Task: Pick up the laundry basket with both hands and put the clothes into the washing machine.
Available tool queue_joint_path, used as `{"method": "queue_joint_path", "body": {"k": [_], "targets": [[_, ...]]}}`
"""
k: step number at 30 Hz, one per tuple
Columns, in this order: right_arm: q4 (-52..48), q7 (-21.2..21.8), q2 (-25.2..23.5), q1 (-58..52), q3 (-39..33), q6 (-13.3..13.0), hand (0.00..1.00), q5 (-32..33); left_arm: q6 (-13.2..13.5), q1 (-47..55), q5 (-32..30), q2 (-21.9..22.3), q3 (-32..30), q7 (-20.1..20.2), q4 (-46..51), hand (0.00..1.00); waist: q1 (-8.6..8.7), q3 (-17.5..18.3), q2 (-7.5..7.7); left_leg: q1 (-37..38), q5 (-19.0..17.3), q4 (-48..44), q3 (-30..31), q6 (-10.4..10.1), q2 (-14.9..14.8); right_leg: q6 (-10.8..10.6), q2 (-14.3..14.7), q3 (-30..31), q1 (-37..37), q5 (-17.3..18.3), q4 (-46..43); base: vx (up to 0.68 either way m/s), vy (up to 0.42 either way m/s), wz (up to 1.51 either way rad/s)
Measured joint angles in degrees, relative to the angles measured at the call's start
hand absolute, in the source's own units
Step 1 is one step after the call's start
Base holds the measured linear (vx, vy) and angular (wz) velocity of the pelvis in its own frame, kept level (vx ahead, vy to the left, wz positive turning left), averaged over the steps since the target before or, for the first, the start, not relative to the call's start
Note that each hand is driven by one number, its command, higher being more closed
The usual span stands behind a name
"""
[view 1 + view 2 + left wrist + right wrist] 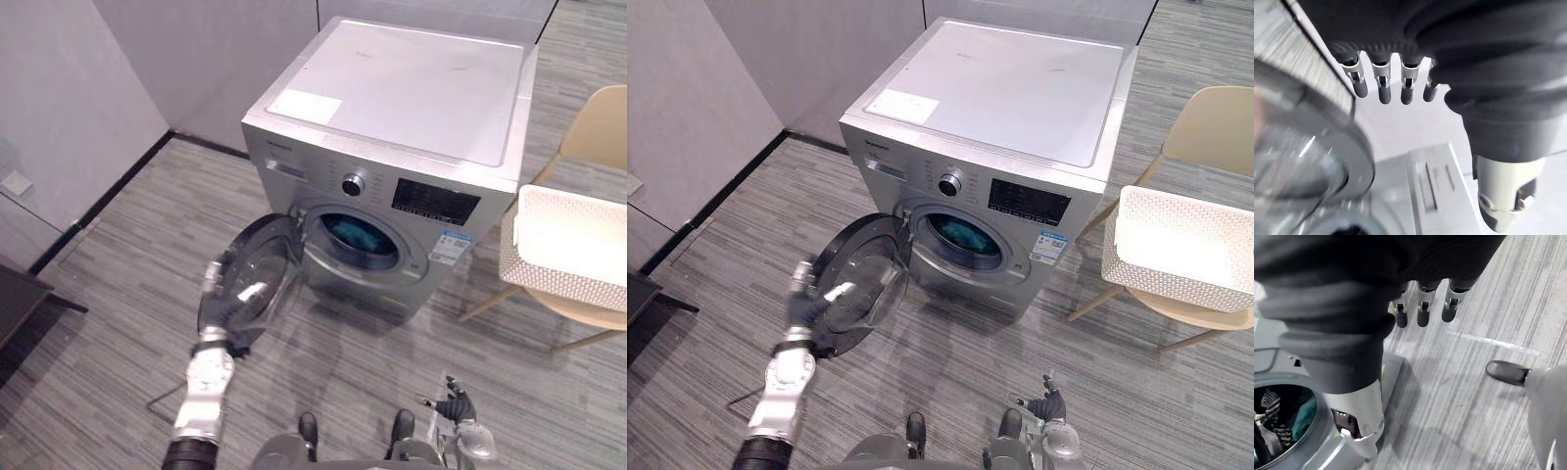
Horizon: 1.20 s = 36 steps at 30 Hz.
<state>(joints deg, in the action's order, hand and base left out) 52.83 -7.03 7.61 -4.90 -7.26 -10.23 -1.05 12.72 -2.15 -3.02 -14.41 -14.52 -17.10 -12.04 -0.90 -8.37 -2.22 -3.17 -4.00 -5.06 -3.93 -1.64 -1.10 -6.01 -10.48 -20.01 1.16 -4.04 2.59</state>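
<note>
The silver washing machine (392, 108) stands with its round door (250, 279) swung open to its left. Teal and patterned clothes (358, 238) lie inside the drum, and they also show in the right wrist view (1283, 421). The white perforated laundry basket (549, 279) rests on a beige chair (602, 127) to the machine's right, and I see only white inside it. My left hand (803, 305) is at the outer edge of the open door, fingers (1382, 85) straight and holding nothing. My right hand (456, 401) hangs low near the floor, open, with its thumb (1359, 416) apart from the fingers.
A grey wall with a dark skirting runs along the left and behind the machine. A dark piece of furniture (15, 299) juts in at the far left. Striped grey floor (372, 352) lies open in front of the machine.
</note>
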Motion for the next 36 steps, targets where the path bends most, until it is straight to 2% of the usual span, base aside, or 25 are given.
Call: {"method": "queue_joint_path", "body": {"k": [1,3,4,6,7,9,12,16,18,22,28,31,33,36], "targets": [[-0.3,0.8,0.4,0.1,0.0,0.0,0.0,-0.1,0.0,-2.3,0.0,-3.8,-3.3,-1.5,-2.0,0.0,-0.1,0.0,0.73,-0.3,0.1,0.3,-0.1,0.1,0.0,0.1,0.3,0.0,0.0,-0.6,1.1,0.02,-0.01,-0.06],[-0.5,1.1,0.7,0.2,0.0,0.0,0.0,0.0,-0.2,-4.2,0.0,-6.6,-5.1,-2.4,-5.0,0.0,-0.11,-0.1,1.28,-0.6,0.1,0.2,-0.2,0.1,-0.1,0.2,0.5,0.0,0.1,-0.9,1.7,0.01,-0.014,-0.06],[-0.6,1.2,1.2,0.8,0.0,0.0,0.0,0.0,-1.0,-7.3,0.0,-10.4,-6.7,-3.2,-9.9,0.0,-0.09,-0.6,2.05,-1.3,0.1,0.1,-0.3,0.1,-0.2,0.6,0.7,0.2,0.9,-1.2,1.9,-0.02,-0.016,-0.13],[-1.6,1.2,1.8,1.3,0.1,0.0,0.0,0.0,-1.6,-10.7,0.0,-14.6,-7.2,-3.4,-14.7,0.0,-0.35,-1.1,3.12,-3.5,0.1,-0.6,-0.8,0.0,-0.4,0.7,0.8,1.2,3.1,-1.7,1.8,-0.05,-0.009,-0.16],[-2.2,1.2,2.0,1.8,0.2,0.0,0.0,0.0,-1.7,-13.0,0.0,-17.3,-7.2,-3.4,-17.8,0.0,-0.36,-1.6,3.88,-5.4,0.1,-1.5,-0.9,0.0,-0.5,0.9,0.8,1.4,4.7,-2.1,1.7,-0.09,-0.004,-0.16],[-2.5,1.3,2.0,4.1,0.8,0.0,0.0,0.0,-2.9,-20.3,0.1,-23.7,-7.0,-3.4,-26.6,0.0,-0.45,-4.0,6.56,-9.6,0.1,-4.0,-1.4,0.0,-1.0,1.8,1.2,2.4,8.1,-3.5,1.6,-0.11,-0.002,-0.18],[-4.3,1.3,2.0,5.7,1.7,-0.4,0.0,0.7,-3.5,-26.4,0.1,-25.8,-5.5,-2.8,-34.1,0.0,-0.6,-7.1,8.54,-12.8,-0.7,-7.4,-2.4,0.0,-2.2,2.8,1.8,3.7,10.7,-4.7,1.1,-0.11,-0.004,-0.2],[-7.8,1.3,1.8,6.3,2.8,-0.8,0.0,2.8,-4.4,-29.3,0.3,-25.6,-3.8,-0.1,-39.8,0.0,-1.5,-9.4,8.62,-18.7,-3.8,-15.0,-4.2,0.0,-5.0,3.5,3.5,6.0,14.6,-6.1,0.5,-0.15,-0.007,-0.41],[-9.0,1.2,1.7,6.8,2.8,-0.8,0.0,4.3,-4.8,-30.9,1.0,-23.5,-3.7,1.5,-40.5,0.0,-1.73,-11.0,8.13,-22.3,-5.8,-19.5,-4.2,-0.5,-7.3,3.7,4.9,6.1,16.3,-6.3,0.4,-0.16,-0.03,-0.25],[-11.6,1.1,1.8,7.1,2.6,-0.8,0.0,6.4,-5.1,-33.8,3.7,-19.6,-5.5,2.5,-43.2,0.0,-3.07,-12.8,8.06,-24.7,-6.3,-21.7,-4.2,-1.1,-9.6,4.9,6.8,6.3,17.9,-6.5,0.4,-0.1,-0.067,-0.17],[-11.7,1.1,1.7,8.0,2.5,-0.9,0.0,7.5,-5.2,-31.6,7.3,-7.5,-5.6,4.3,-44.4,0.0,-3.42,-13.0,7.7,-23.7,-5.7,-20.2,-4.8,-2.0,-9.9,4.9,7.2,6.4,18.0,-6.5,0.2,0.0,-0.037,-0.03],[-10.0,1.0,1.5,9.2,2.5,-0.9,0.0,7.4,-5.9,-27.9,8.9,-0.1,1.2,4.2,-42.5,0.0,-2.91,-13.0,7.57,-21.7,-4.2,-17.3,-5.0,-2.0,-8.4,4.3,5.9,6.5,18.0,-5.7,-0.8,0.02,0.014,0.05],[-7.7,0.7,1.5,10.3,2.5,-0.9,0.0,7.2,-5.9,-24.7,9.4,5.1,7.2,3.2,-36.3,0.0,-2.59,-13.1,7.32,-20.2,-3.0,-14.7,-5.1,-1.9,-7.2,4.1,5.0,6.5,17.9,-5.4,-1.2,0.04,0.023,0.11],[-6.5,0.5,1.6,11.3,2.5,-0.8,0.0,7.0,-5.7,-22.6,9.6,7.9,15.3,2.9,-29.3,0.0,-1.27,-13.4,6.01,-18.6,-2.4,-13.3,-4.7,-1.6,-6.2,3.6,4.2,6.3,16.8,-4.9,-1.7,0.02,0.037,0.16]]}}
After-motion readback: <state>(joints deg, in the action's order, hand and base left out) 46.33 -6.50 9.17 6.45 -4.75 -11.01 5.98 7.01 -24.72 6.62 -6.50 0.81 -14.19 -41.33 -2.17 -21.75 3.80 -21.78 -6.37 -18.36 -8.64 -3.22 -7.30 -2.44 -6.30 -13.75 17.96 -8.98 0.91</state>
